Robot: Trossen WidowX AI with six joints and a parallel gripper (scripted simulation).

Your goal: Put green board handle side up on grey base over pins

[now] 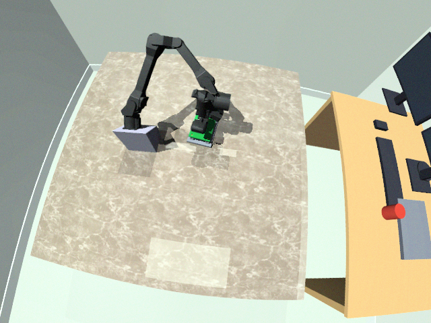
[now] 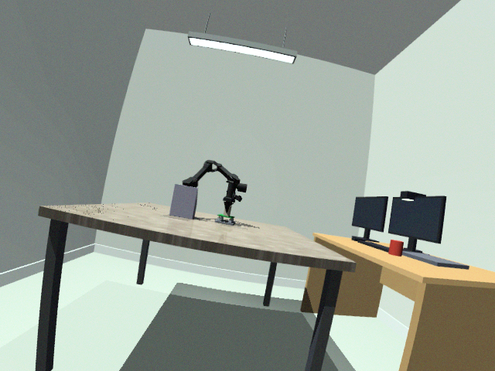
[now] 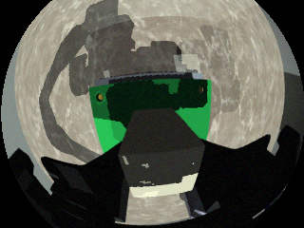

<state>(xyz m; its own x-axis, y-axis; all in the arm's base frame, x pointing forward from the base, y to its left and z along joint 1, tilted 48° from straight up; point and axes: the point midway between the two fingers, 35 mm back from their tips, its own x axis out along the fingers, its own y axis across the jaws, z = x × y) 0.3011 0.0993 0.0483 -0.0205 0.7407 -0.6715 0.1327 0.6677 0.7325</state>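
The green board (image 1: 195,136) (image 2: 223,216) (image 3: 106,130) sits over the grey base (image 1: 199,141) (image 2: 226,222) and looks level, handle side up. In the wrist view gold shows in both far corner holes, at the left pin (image 3: 100,97) and the right pin (image 3: 200,89). The near corners are hidden by the gripper. My gripper (image 2: 227,212) (image 3: 156,139) points down and is shut on the board's handle (image 3: 161,138), a dark block between the fingers. Whether the board rests fully flat on all four posts is too small to tell.
The arm's grey-purple pedestal (image 1: 139,140) (image 2: 183,201) stands left of the base. A separate wooden desk (image 1: 365,243) (image 2: 452,276) stands to the right, with monitors, a keyboard and a red cup (image 1: 393,211) (image 2: 395,247).
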